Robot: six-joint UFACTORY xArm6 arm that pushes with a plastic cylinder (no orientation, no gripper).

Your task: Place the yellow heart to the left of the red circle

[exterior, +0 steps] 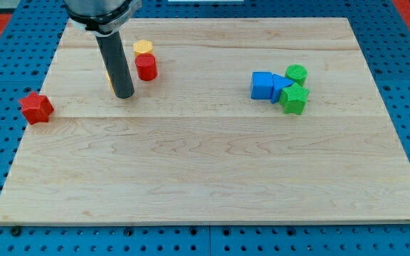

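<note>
The red circle (146,67) stands at the board's upper left. My tip (124,94) rests on the board just left of and a little below it. A thin yellow sliver (109,78) shows at the rod's left edge. It appears to be the yellow heart, mostly hidden behind the rod, and its shape cannot be made out. It lies left of the red circle, with the rod between them.
A yellow hexagon (143,48) touches the red circle from above. A red star (35,107) sits at the board's left edge. At the right, a blue cube (262,85), a blue triangle (282,87), a green circle (297,73) and a green star (294,99) cluster together.
</note>
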